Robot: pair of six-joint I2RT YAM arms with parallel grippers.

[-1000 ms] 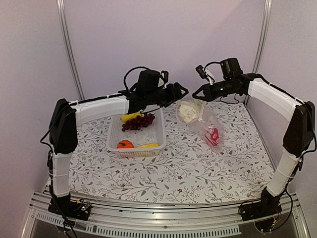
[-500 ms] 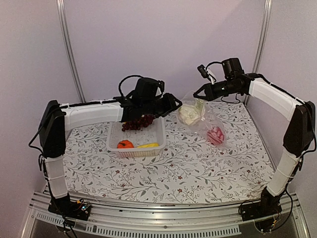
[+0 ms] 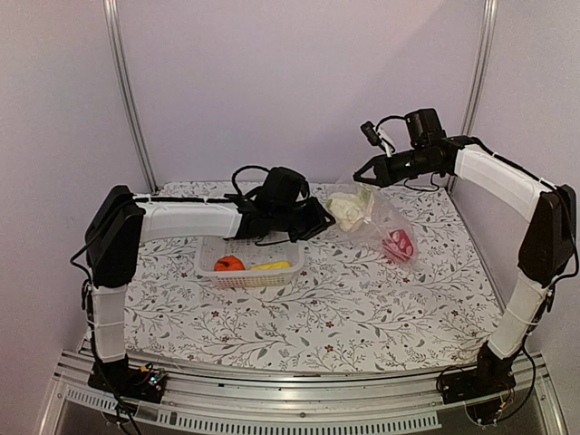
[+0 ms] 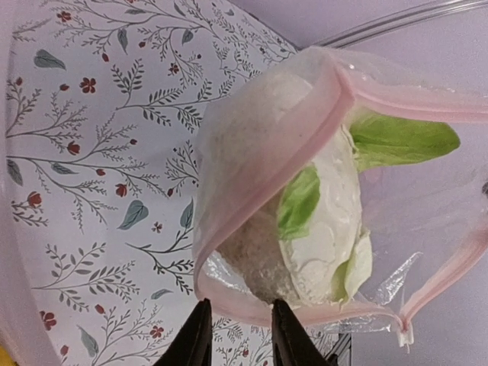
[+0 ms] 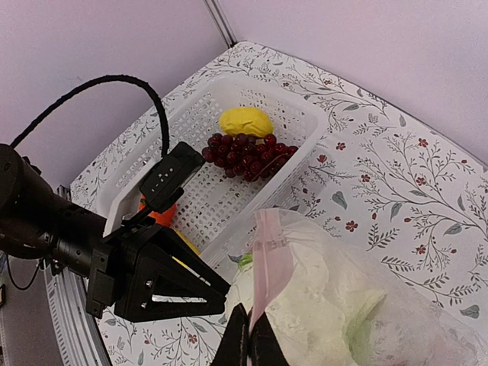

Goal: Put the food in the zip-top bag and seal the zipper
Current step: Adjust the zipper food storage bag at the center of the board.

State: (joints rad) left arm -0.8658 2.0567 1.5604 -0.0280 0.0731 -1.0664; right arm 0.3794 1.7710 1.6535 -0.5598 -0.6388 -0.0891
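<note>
**A:** What's on the table [image 3: 362,317]?

**B:** A white basket [image 3: 246,280] left of centre. The bag [image 3: 385,217] is to its right, toward the back. The bag's bottom rests on the table, and its mouth is lifted and gapes toward the basket.

**A:** What holds the mouth up?

**B:** The right gripper [image 5: 249,324], clenched on the bag's top edge. The left gripper [image 4: 239,309] sits between basket and bag. Its jaws stand a narrow gap apart with table showing between them. The mouth's lower lip lies right at their tips, but I can't tell whether they touch it.

**A:** And the food?

**B:** The cauliflower [image 4: 328,221] sits just inside the mouth. A red pack is deeper, near the bag's low corner. The rest is in the basket. The grapes [image 5: 245,151] are at the far end with the lemon [image 5: 244,120] just beside them. The tomato [image 3: 228,264] and corn [image 3: 272,266] lie side by side at the near wall.

**A:** The zipper [image 5: 268,252]?

**B:** It's a pink strip, parted wherever it shows, so the bag is unsealed.
</note>
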